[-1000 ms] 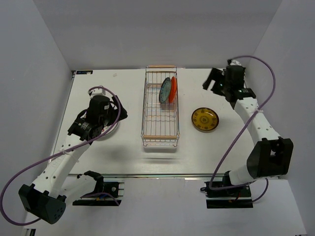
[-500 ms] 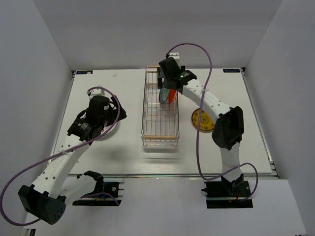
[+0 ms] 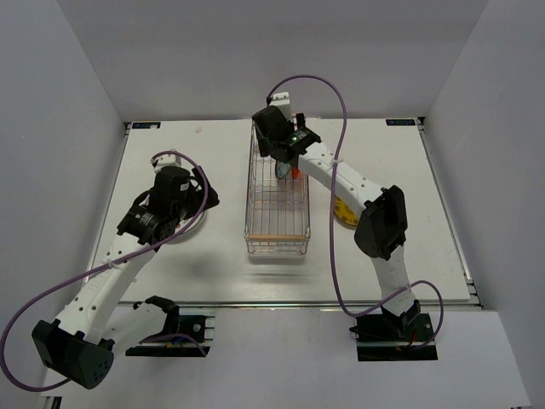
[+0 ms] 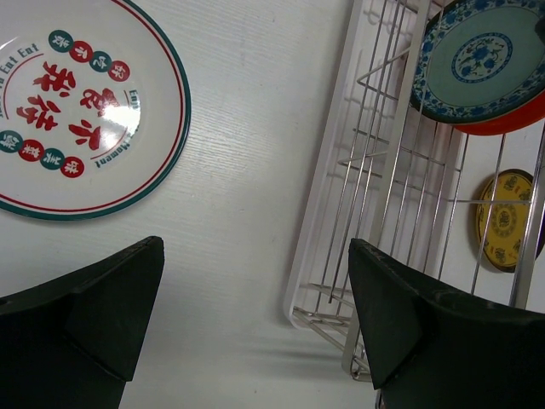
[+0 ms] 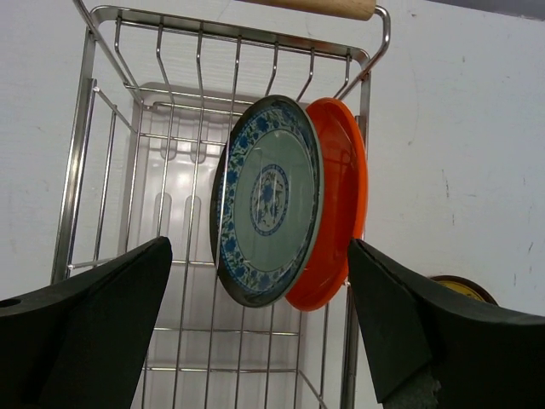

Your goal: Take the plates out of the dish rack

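Left claw (image 4: pixel 255 281): spread wide, empty, over the table (image 4: pixel 247 128).
Right claw (image 5: pixel 260 264): spread wide, empty, above the dish rack (image 3: pixel 277 213).
Writing: flat white plate (image 4: pixel 77 111) left of the rack, green-rimmed; red characters, "Eat", "Hmmm!".
Rack: silver wire, pale wooden handle (image 5: pixel 311 7).
Inside: blue-patterned grey-teal plate (image 5: pixel 268 200) on edge, leaning against the glossy orange-red plate (image 5: pixel 341 204).
Cut off: mustard-yellow plate (image 4: pixel 504 220), on the table beyond the rack, crossed by wires.
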Available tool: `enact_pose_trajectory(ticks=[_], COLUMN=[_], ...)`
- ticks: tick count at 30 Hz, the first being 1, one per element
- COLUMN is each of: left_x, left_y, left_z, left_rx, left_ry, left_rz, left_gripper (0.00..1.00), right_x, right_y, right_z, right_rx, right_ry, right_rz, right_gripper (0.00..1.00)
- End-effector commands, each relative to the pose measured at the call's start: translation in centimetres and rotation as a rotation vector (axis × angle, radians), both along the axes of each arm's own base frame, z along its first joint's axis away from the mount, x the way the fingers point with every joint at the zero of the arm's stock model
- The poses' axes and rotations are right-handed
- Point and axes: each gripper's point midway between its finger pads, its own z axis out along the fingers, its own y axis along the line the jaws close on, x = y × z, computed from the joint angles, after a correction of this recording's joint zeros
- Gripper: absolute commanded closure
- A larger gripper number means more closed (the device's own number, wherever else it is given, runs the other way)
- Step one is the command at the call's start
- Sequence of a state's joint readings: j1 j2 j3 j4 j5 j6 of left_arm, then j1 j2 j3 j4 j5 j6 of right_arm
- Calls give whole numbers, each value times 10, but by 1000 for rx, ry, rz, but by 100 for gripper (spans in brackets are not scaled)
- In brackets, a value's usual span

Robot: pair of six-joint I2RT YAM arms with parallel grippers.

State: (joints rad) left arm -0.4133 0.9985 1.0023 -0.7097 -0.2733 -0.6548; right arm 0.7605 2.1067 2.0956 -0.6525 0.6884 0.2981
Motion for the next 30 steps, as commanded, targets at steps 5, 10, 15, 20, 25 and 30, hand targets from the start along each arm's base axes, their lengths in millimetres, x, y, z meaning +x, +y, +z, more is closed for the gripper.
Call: enact_pose_trajectory(ticks=[5,10,15,20,25,30], left_x=[-1,0,-1,1,0,0], left_y=[2,3,3,2,2,4], left_z=[1,1,-1,-3,-4,-4], left_rx=[-10,-6,-5,-6,-3,2], left_ry=[-15,-16,-11,-6,0,-5], left_rz=[11,14,13,11,9,20], left_gripper=[2,2,2,2,2,2], right_x=[22,27,28,27,29,31], right_y=[12,5,-2,-3,-2,-9], right_z=[-7,-15,-21,-26,-37,-52], right_rx=[11,-13,-30,-35,-15,-5], right_ry=[-35,-42,-46,-36,-10,29], right_rz=[-18,-74,-121,-122,-115,-145], right_gripper=[11,13,14,14,22,24])
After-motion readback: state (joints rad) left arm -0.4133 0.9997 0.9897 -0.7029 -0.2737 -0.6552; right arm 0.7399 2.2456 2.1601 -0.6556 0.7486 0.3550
